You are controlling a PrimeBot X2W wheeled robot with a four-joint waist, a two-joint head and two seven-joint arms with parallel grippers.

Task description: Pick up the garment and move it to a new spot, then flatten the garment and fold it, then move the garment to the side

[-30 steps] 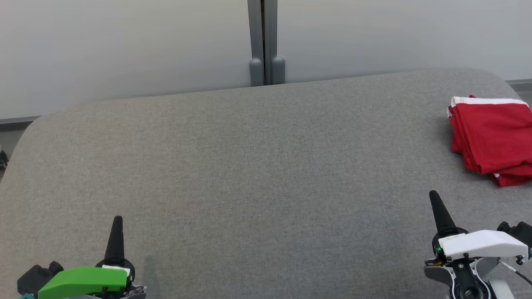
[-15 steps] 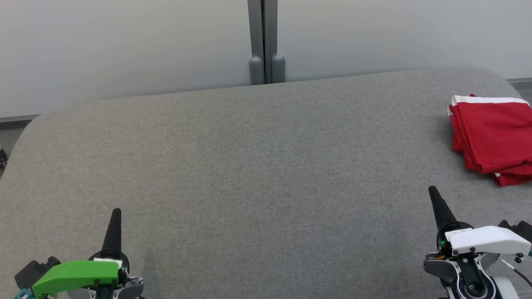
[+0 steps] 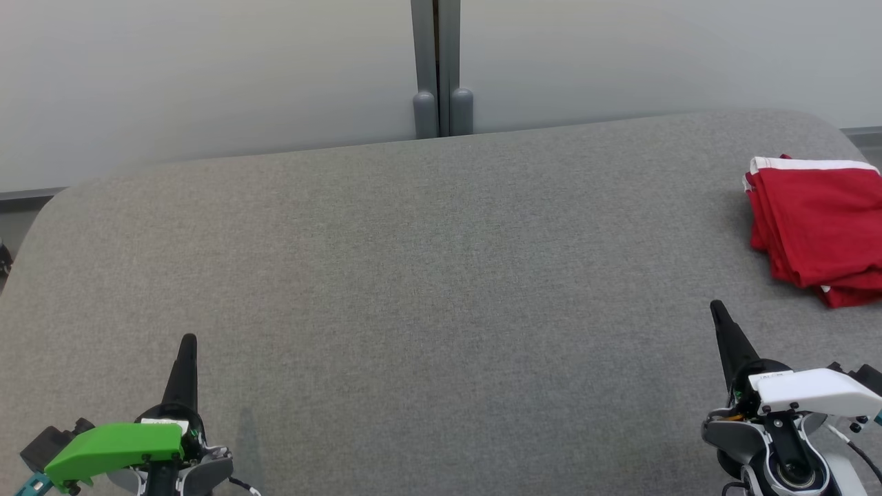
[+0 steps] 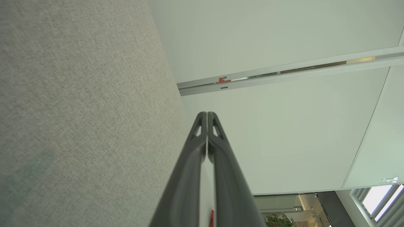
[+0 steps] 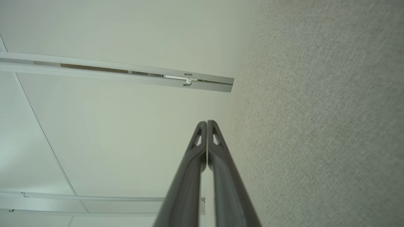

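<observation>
Head view looks down on a grey fabric-covered surface (image 3: pixel 441 275) with rounded far corners, set against pale wall panels (image 3: pixel 207 83) joined by a grey post (image 3: pixel 441 69). The red garment (image 3: pixel 816 227), trimmed in white along its far hem, lies folded into a compact stack at the right edge of the surface, toward the far right corner, and runs partly out of frame. Nothing touches it. By the look of it, the fold is done and the stack has been parked aside to free the middle of the surface.

The left gripper (image 3: pixel 187 344) sits at the near left corner and the right gripper (image 3: pixel 720 313) at the near right; both point toward the far edge. The right one is nearer the garment but apart from it.

In the left wrist view the left gripper (image 4: pixel 207 115) has its two dark fingers pressed together with nothing between them. The right wrist view shows the right gripper (image 5: pixel 206 123) clenched and empty likewise. That posture reads as a rest pose, suggesting the task is essentially finished.
</observation>
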